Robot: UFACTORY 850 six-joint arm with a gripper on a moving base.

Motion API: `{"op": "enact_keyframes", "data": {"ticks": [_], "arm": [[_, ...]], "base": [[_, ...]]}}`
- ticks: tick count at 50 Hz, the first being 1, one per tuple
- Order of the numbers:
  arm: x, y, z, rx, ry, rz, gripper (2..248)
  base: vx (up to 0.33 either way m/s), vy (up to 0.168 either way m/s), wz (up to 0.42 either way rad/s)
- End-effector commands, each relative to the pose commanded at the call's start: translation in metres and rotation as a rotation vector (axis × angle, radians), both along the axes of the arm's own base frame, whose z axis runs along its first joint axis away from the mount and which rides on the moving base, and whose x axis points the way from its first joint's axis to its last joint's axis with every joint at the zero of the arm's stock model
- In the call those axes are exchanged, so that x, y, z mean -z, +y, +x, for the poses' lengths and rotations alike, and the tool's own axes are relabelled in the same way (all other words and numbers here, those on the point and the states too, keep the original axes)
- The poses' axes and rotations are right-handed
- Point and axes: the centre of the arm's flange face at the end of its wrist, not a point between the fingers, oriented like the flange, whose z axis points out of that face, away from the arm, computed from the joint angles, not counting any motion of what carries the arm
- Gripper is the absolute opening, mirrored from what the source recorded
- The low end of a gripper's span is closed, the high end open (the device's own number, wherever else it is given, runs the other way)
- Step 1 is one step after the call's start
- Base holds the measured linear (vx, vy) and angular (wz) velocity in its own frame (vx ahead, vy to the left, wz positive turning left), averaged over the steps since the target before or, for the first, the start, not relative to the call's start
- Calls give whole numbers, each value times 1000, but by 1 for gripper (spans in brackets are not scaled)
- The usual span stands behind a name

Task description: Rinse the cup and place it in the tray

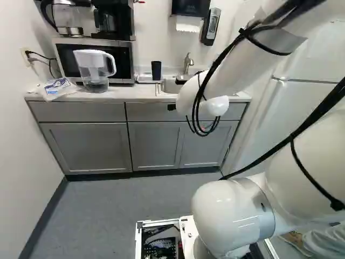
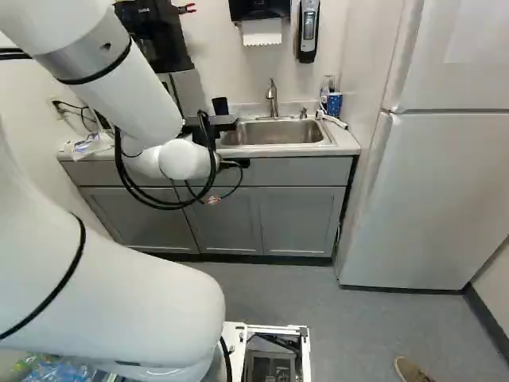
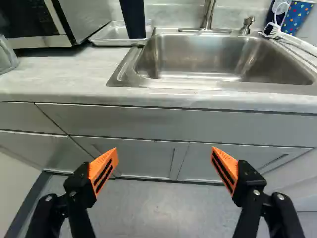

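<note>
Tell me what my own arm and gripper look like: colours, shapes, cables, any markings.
The arm is smooth white, with thick rounded links and bulbous joints, some ringed by grey bands. Black cables run outside it, bound with black ties and looping near the wrist. The gripper is black, with two jointed fingers and wedge-shaped orange pads bearing dark stripes.

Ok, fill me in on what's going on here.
A robot arm has its gripper open in front of the kitchen counter, with nothing in its grip. The dark cup stands in the metal tray beside the sink, and nobody is handling it. Whether it has been rinsed, the pictures don't show.
</note>
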Motion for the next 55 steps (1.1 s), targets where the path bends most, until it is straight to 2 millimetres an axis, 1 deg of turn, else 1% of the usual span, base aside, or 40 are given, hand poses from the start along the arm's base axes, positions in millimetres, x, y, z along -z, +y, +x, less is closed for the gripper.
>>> {"op": "enact_keyframes", "data": {"ticks": [15,26,42,55], "arm": [[24,-6,-22,16,-54,4,247],[37,-9,-36,25,-86,6,247],[52,-12,-53,36,-124,9,247],[60,-14,-64,42,-145,10,247]], "base": [[0,0,0],[0,0,0],[0,0,0],[0,0,0]]}}
